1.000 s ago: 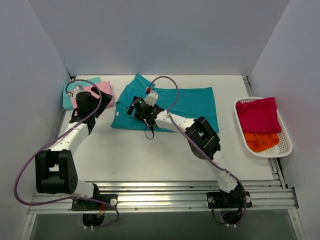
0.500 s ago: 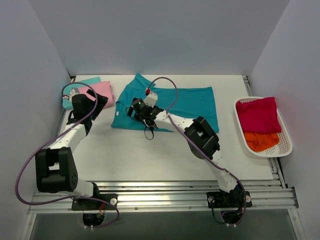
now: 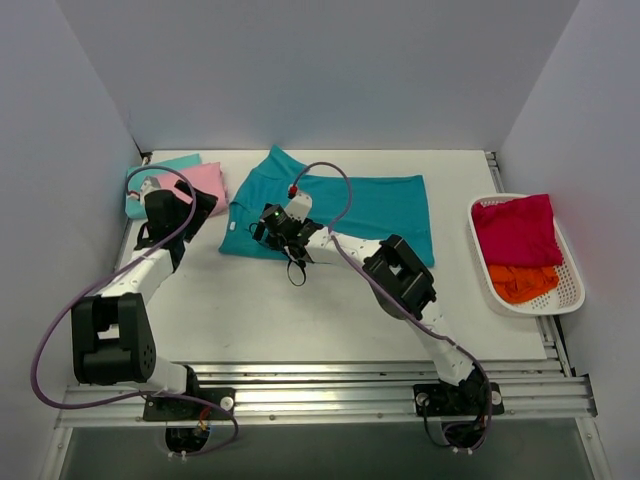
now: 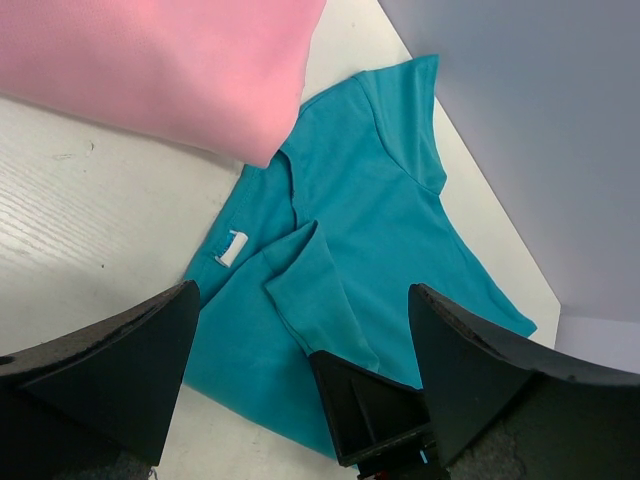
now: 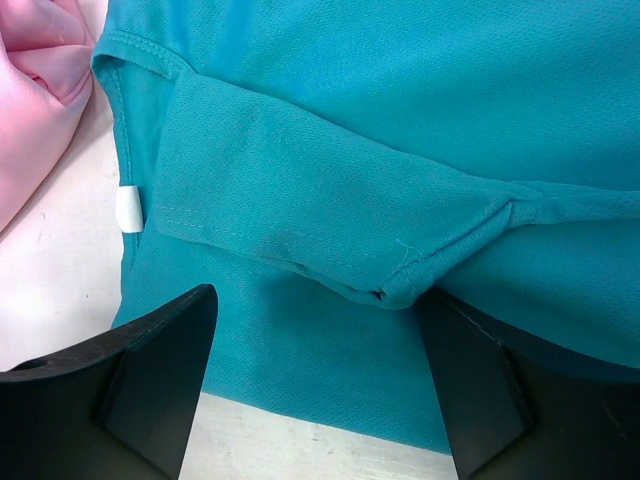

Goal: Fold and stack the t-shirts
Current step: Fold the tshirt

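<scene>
just beneath right claw (image 3: 270, 228), teal t-shirt (image 3: 385, 205)

White desk (image 3: 300, 320), faint wood grain in the wrist views, flat, under soft even light. Plain matte pale grey panels enclose it on three sides: back wall (image 3: 320, 70), left wall (image 3: 50, 200), right wall (image 3: 600, 150). Slotted aluminium rails (image 3: 330, 395) run along the near edge, and another rail (image 3: 552, 345) runs down the right edge.
</scene>
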You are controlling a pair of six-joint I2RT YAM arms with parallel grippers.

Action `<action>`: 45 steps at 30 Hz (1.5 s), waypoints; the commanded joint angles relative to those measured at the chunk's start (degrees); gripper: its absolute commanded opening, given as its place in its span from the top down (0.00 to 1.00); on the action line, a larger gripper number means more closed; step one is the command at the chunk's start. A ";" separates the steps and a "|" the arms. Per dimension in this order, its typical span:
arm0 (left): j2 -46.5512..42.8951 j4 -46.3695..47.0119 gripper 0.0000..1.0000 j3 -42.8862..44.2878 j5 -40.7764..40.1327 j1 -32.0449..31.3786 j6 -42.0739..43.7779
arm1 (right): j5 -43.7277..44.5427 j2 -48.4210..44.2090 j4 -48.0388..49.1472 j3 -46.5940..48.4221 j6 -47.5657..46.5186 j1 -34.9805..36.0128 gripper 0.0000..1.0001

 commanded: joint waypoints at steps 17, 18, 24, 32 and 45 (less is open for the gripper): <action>-0.11 3.75 0.06 -0.51 0.57 0.11 0.66 | -0.03 2.15 0.05 2.48 -0.47 -1.99 0.89; -0.03 3.75 0.06 -0.51 0.57 0.02 0.75 | -0.20 2.32 0.23 2.48 -0.47 -2.25 0.91; 0.24 3.75 0.06 -0.43 0.22 0.11 1.01 | -0.99 2.59 0.84 3.00 -0.47 -4.10 1.00; 1.73 4.36 0.06 0.10 0.22 0.20 1.10 | -3.71 4.95 2.34 6.95 0.41 -8.40 1.00; 4.63 5.42 0.06 1.16 0.31 0.20 1.45 | -12.86 10.32 10.24 14.16 2.70 -14.12 0.98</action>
